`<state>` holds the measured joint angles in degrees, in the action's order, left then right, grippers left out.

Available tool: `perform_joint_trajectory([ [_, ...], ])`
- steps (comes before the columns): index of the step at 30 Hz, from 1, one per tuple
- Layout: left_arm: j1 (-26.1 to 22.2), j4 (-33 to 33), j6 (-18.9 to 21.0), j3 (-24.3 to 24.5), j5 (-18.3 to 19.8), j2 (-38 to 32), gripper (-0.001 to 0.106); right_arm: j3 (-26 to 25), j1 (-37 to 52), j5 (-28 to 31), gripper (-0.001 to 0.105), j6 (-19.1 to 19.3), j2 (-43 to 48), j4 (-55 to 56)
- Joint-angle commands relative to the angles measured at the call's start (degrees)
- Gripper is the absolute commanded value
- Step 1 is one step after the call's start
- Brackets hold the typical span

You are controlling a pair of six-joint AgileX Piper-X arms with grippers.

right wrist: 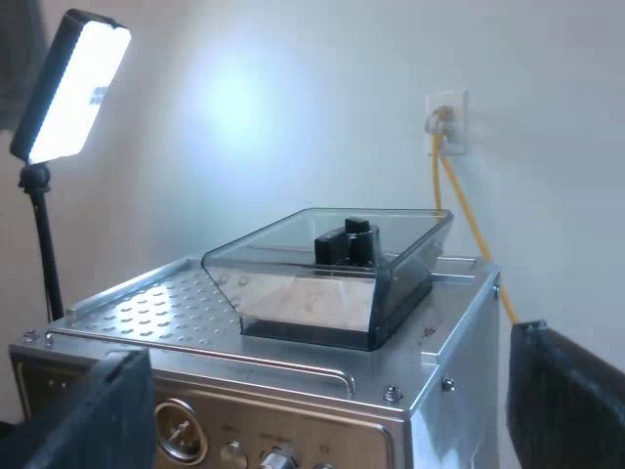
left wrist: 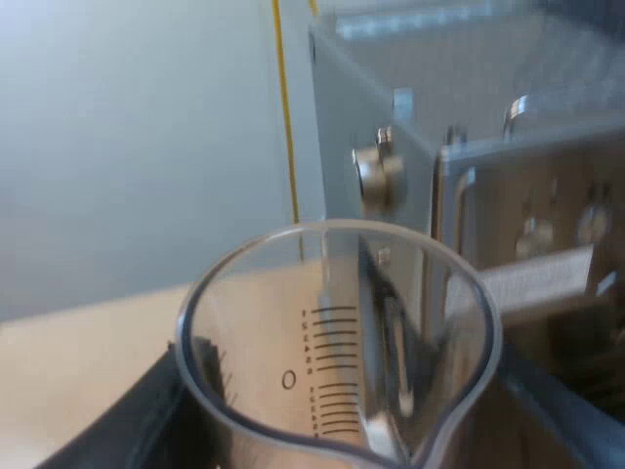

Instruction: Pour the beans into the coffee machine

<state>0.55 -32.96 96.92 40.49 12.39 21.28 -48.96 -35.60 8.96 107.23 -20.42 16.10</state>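
Observation:
A clear measuring glass (left wrist: 293,332) with printed scale marks sits upright between the black fingers (left wrist: 137,420) of my left gripper (left wrist: 342,391), which is shut on it. Its inside looks see-through, with no beans visible in the part that shows. Just beyond the glass stands the espresso machine (left wrist: 391,107), its side panel and a round metal knob (left wrist: 376,176) close by. In the right wrist view the machine's top (right wrist: 156,303) carries the transparent bean hopper (right wrist: 332,269) with a black part inside. My right gripper (right wrist: 327,391) hovers open at the machine's upper front, holding nothing.
A lit panel lamp (right wrist: 73,83) on a stand rises beside the machine. A yellow cable (right wrist: 469,215) runs from a wall socket (right wrist: 446,122) down behind it. Pale wall and a light wooden tabletop (left wrist: 78,362) lie beyond the glass.

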Motion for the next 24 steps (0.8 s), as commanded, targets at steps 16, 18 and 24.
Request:
perform_joint_trajectory([
  [16,3.0,0.3,-2.5,21.9,2.4,20.4,0.027,-0.5,-0.1,2.8,0.079,0.5,0.4,-0.8],
  [18,4.4,0.3,-2.5,24.0,2.3,22.5,0.027,-0.5,-0.1,2.8,0.079,0.5,0.4,-0.8],
  [24,9.3,0.3,-2.5,33.3,-0.2,31.5,0.027,-0.5,-0.1,2.8,0.079,0.5,0.4,-0.8],
])
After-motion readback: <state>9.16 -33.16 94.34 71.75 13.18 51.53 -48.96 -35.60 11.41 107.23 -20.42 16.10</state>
